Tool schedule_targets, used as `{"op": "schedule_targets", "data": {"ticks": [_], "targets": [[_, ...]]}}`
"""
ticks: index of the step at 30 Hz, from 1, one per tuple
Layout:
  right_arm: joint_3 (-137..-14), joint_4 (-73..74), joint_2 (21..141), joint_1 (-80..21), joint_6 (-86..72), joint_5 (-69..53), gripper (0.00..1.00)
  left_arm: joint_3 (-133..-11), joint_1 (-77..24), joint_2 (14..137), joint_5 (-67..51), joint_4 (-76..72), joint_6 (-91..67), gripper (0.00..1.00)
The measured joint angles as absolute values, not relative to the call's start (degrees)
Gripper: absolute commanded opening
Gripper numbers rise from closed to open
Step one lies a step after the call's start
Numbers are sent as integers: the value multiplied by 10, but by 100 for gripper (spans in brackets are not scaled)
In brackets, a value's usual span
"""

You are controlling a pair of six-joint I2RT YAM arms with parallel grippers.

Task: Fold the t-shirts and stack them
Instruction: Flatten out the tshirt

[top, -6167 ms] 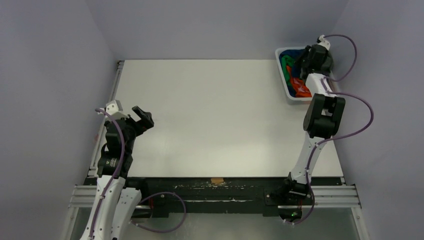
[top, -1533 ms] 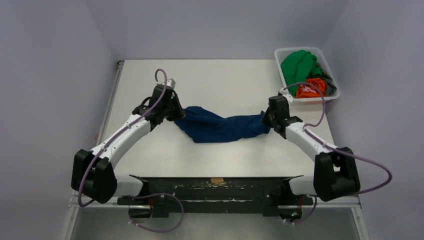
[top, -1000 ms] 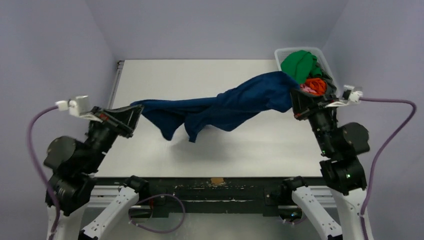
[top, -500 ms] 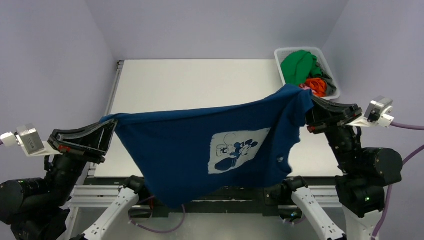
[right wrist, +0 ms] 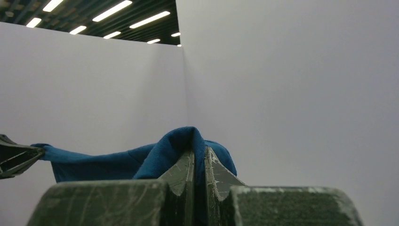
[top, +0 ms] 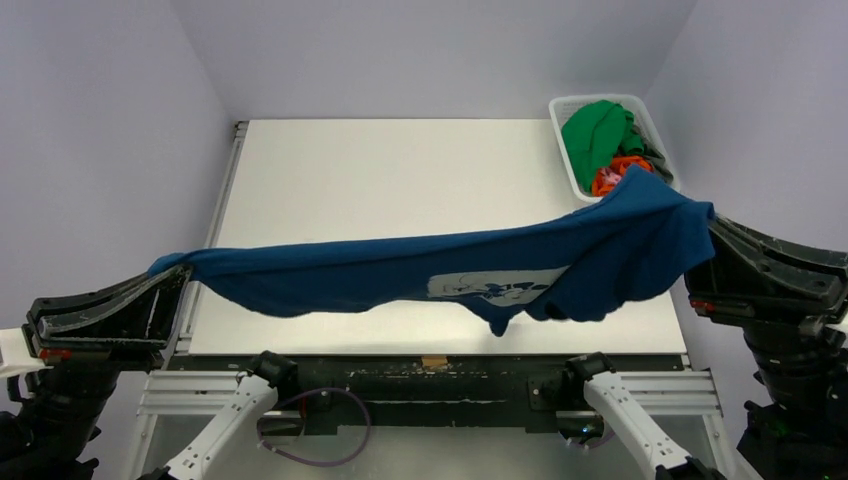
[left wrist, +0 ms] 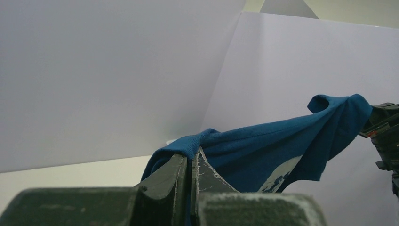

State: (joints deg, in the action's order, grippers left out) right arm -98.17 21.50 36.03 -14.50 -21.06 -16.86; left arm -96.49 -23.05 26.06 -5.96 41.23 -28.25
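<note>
We had the blue shirt (top: 400, 270) stretched in mid-air over the near edge of the table (top: 400, 170), with the left tool (top: 168, 284) and the right tool (top: 710, 238) each clamped on one end. Spreading step, we judged; next it called for laying the shirt flat.

Lilac walls (top: 420, 50), wht table (top: 400, 180), ceiling strip lights (right wrist: 108, 12)
</note>
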Motion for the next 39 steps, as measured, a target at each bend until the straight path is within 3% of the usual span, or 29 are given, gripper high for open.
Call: {"op": "schedule_targets", "data": {"ticks": [8,14,18,21,24,25,27,29,30,31,34,39], "targets": [[-999,203,419,-145,-201,-175,0,-949,-231,272,-4,414,-274,0],[-921,153,511,-145,-176,-136,0,-891,-230,356,142,385,-257,0],[-847,93,611,-146,-149,-66,0,-839,-218,504,262,338,-245,0],[-821,32,733,-145,-131,-30,0,-833,-169,667,269,313,-249,0],[-826,-21,881,-145,-121,-19,0,-849,-123,856,262,296,-257,15],[-841,-35,950,-145,-119,-17,4,-864,-114,920,262,300,-260,25],[-887,-37,1064,-145,-117,-11,20,-905,-103,1020,260,315,-259,54],[-974,-17,1193,-145,-118,-9,66,-972,-97,1116,257,335,-254,80],[-1025,2,1252,-145,-121,-8,83,-1000,-96,1147,256,346,-254,94],[-1064,21,1292,-145,-122,-7,88,-1032,-95,1176,256,359,-255,99],[-1126,63,1358,-145,-121,-2,91,-1068,-95,1196,248,373,-255,100],[-1039,72,1263,-145,-128,11,93,-1010,-95,1100,201,352,-260,100]]}}
